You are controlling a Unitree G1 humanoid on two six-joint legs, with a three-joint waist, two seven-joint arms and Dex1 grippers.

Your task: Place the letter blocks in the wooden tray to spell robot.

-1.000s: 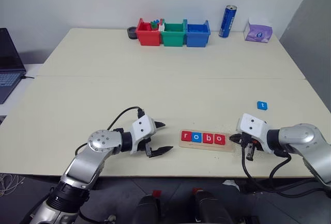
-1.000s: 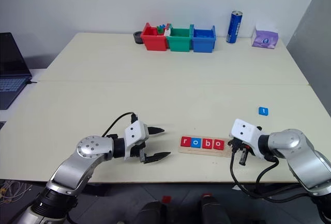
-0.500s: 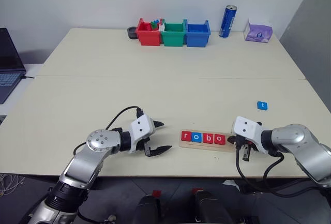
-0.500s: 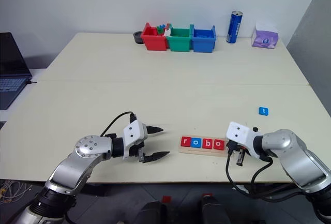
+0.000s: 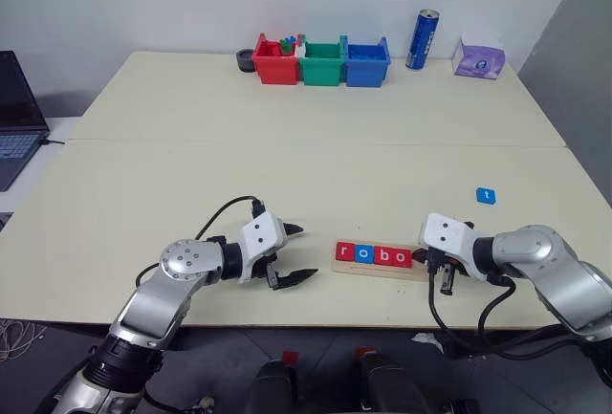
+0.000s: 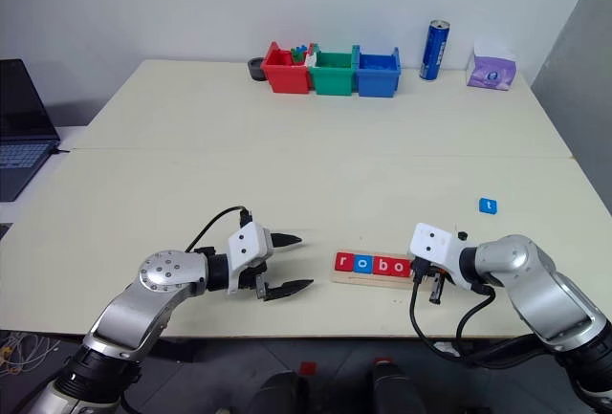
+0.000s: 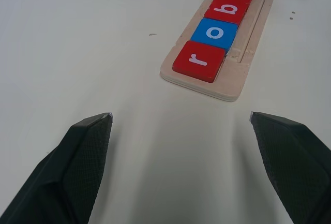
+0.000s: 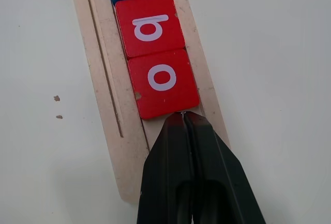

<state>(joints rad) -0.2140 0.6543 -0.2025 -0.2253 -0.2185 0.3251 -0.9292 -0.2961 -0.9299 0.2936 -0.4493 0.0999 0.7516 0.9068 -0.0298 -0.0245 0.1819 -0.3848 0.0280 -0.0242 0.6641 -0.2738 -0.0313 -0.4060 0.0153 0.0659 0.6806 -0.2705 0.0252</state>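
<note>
Left eye view, wooden tray (image 5: 382, 269) lengthwise left-right, letters upright.

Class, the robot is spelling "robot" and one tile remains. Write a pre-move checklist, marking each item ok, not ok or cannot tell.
1. Four letter blocks sit in the wooden tray reading r, o, b, o: ok.
2. Last slot at the tray's right end free: not ok, the shut right claw rests there against the last o.
3. Blue t tile lies loose on the table, beyond the tray to its right: ok.
4. Right claw open for pickup: not ok.
5. Left claw open, apart from the tray: ok.
</note>
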